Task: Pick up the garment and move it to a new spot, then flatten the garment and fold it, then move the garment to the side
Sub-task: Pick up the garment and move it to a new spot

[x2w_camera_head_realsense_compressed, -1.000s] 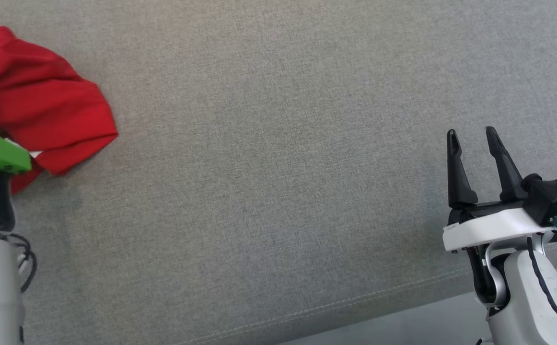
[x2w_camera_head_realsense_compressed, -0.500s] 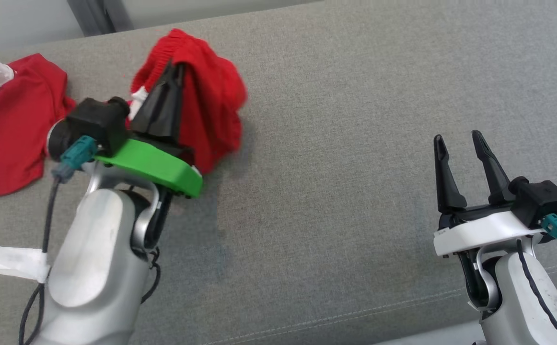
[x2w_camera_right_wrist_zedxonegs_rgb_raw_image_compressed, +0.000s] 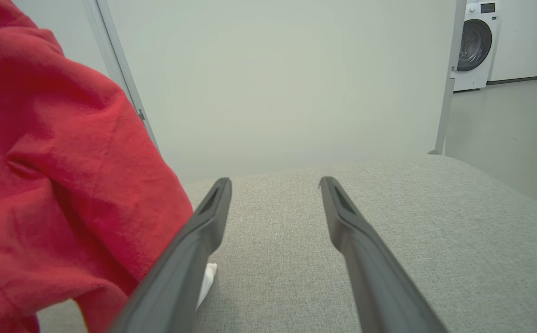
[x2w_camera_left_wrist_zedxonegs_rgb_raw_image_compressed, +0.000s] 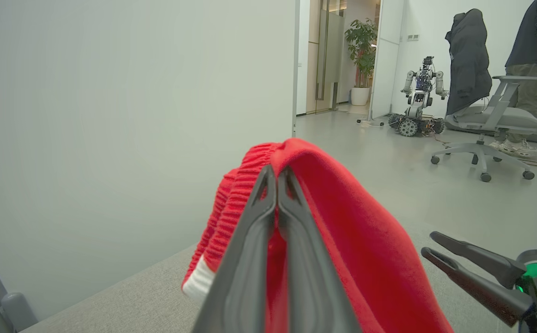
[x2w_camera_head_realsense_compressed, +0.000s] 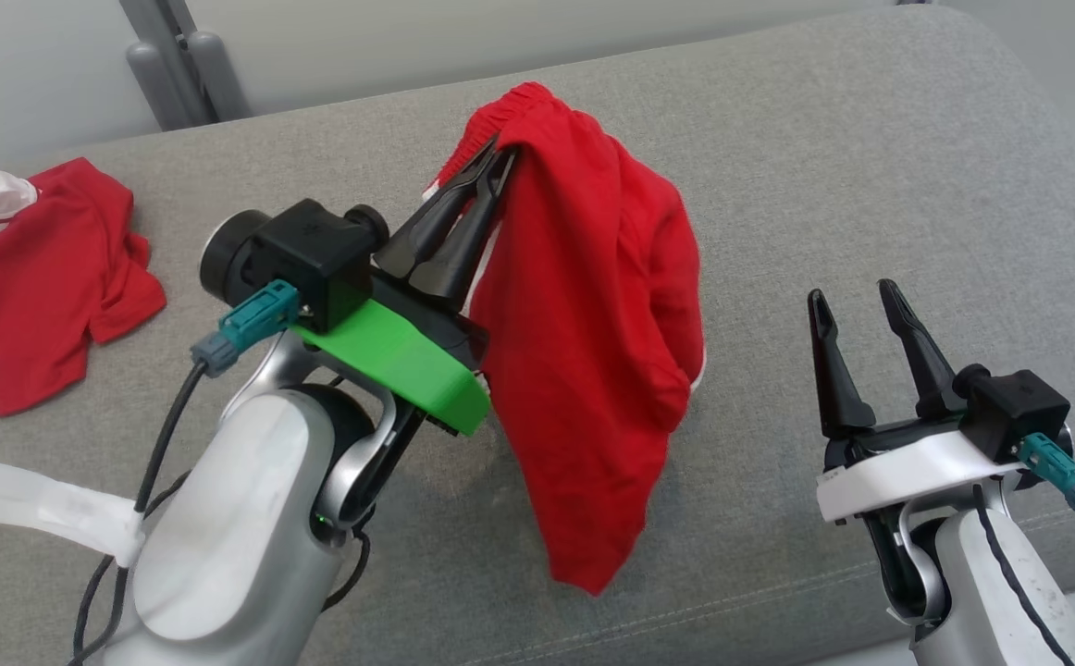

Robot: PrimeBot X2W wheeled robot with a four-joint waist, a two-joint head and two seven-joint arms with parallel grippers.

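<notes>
Grey cushion [x2w_camera_head_realsense_compressed: 778,185], pale wall [x2w_camera_head_realsense_compressed: 408,37] behind. Red garment [x2w_camera_head_realsense_compressed: 593,324] hangs from the clamped left claw [x2w_camera_head_realsense_compressed: 498,155]. Right claw [x2w_camera_head_realsense_compressed: 852,292] stands spread at its right.

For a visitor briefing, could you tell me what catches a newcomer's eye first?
The red garment hangs mid-picture above the grey cushion, pinched at its ribbed band by the left gripper. The right gripper stands open at lower right; a second red cloth lies crumpled far left.

Two garments: held red garment [x2w_camera_head_realsense_compressed: 593,351], crumpled red garment [x2w_camera_head_realsense_compressed: 38,277]. Two grippers: left gripper [x2w_camera_head_realsense_compressed: 497,157], right gripper [x2w_camera_head_realsense_compressed: 852,296]. One grey sofa [x2w_camera_head_realsense_compressed: 824,139].
</notes>
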